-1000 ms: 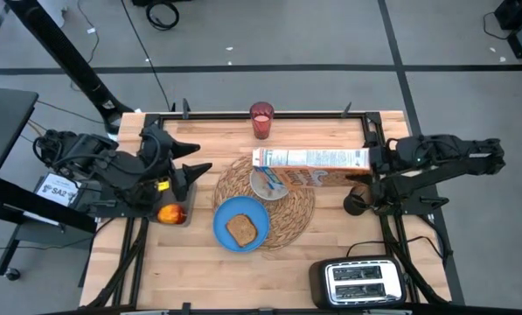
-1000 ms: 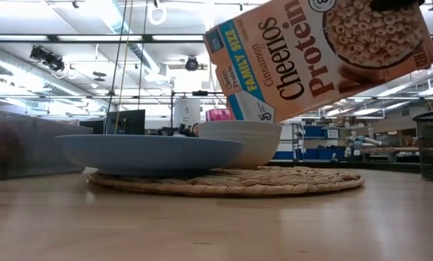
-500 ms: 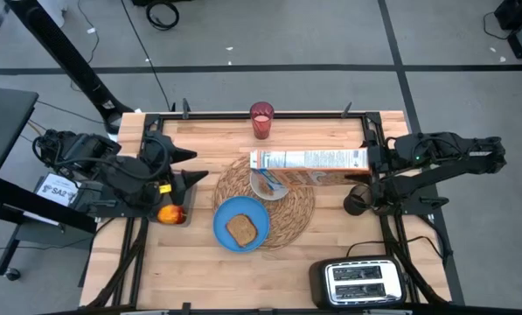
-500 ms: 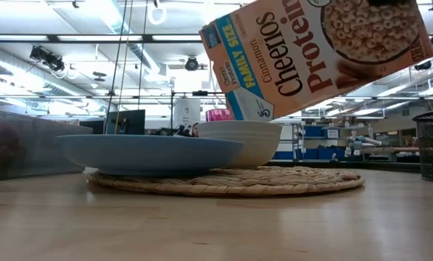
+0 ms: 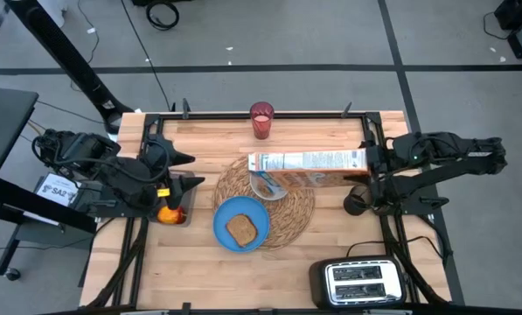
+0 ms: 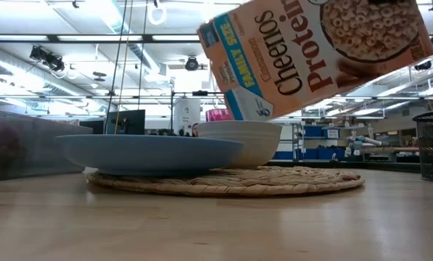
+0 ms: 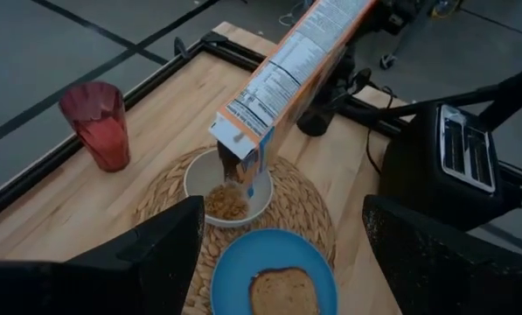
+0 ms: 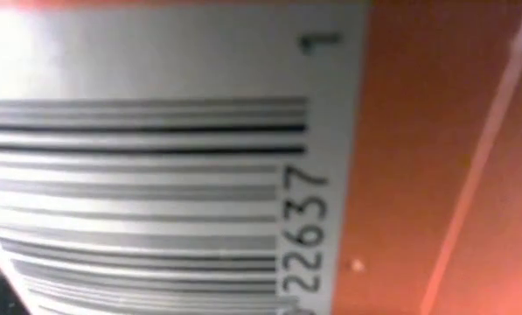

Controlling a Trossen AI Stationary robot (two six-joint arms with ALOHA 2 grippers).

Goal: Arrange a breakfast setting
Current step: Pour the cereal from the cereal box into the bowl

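The orange Cheerios box [image 5: 309,162] hangs tilted over the small white bowl [image 5: 262,186], its open end [image 7: 240,144] down. The bowl [image 7: 227,188] holds cereal. It stands on the round straw placemat [image 5: 300,206], and the blue plate [image 5: 241,223] with the toast slice [image 5: 241,229] overlaps the mat's near edge. My right gripper [image 5: 368,162] is shut on the box. My left gripper [image 5: 189,171] is open and empty at the table's left, by the red apple [image 5: 169,213]. The red cup [image 5: 261,120] stands at the far edge. I cannot make out the spoon. My right gripper holds the Cheerios box by its closed bottom end [image 5: 358,161], coming level from the table's right side. The box is lifted clear and slopes down toward the table's left, over the bowl. In the right wrist view the box's barcode panel [image 8: 156,175] hides the fingers.
The black-and-silver toaster [image 5: 361,282] stands at the near right corner. A dark round object [image 5: 357,203] sits under my right arm. Bare wooden tabletop [image 5: 182,271] lies at the near left. A black frame [image 5: 208,114] runs along the far edge.
My right gripper has hardly moved and keeps the Cheerios box tilted, its open end still over the bowl. My left gripper has drawn back a little toward the table's left edge, staying open.
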